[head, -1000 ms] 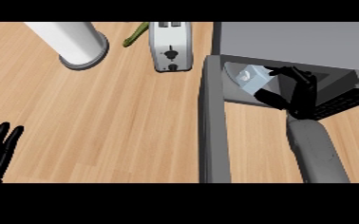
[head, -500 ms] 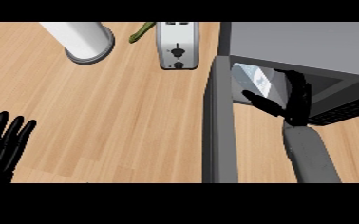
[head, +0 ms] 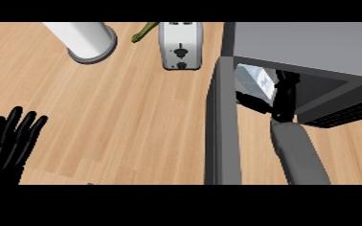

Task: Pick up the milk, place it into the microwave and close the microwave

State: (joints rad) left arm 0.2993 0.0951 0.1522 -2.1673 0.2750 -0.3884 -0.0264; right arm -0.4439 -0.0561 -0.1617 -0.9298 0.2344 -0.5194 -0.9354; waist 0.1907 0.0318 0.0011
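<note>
The milk is a small pale carton with a light blue-grey face and a white mark on it, tilted and lying just inside the mouth of the microwave. Only part of it shows; the rest is hidden under the grey top of the oven and behind the right hand. The door stands open, swung out toward the view's lower edge as a long grey slab left of the opening. The right forearm comes up from the lower edge into the opening, its black hand raised with fingers straight and pointing into the cavity, just right of the carton; the thumb reaches out left below the carton. The hand is uncurled and grips nothing; whether it touches the carton cannot be told. The left hand rests open at the left edge over the counter, fingers up. A toaster stands left of the microwave.
</note>
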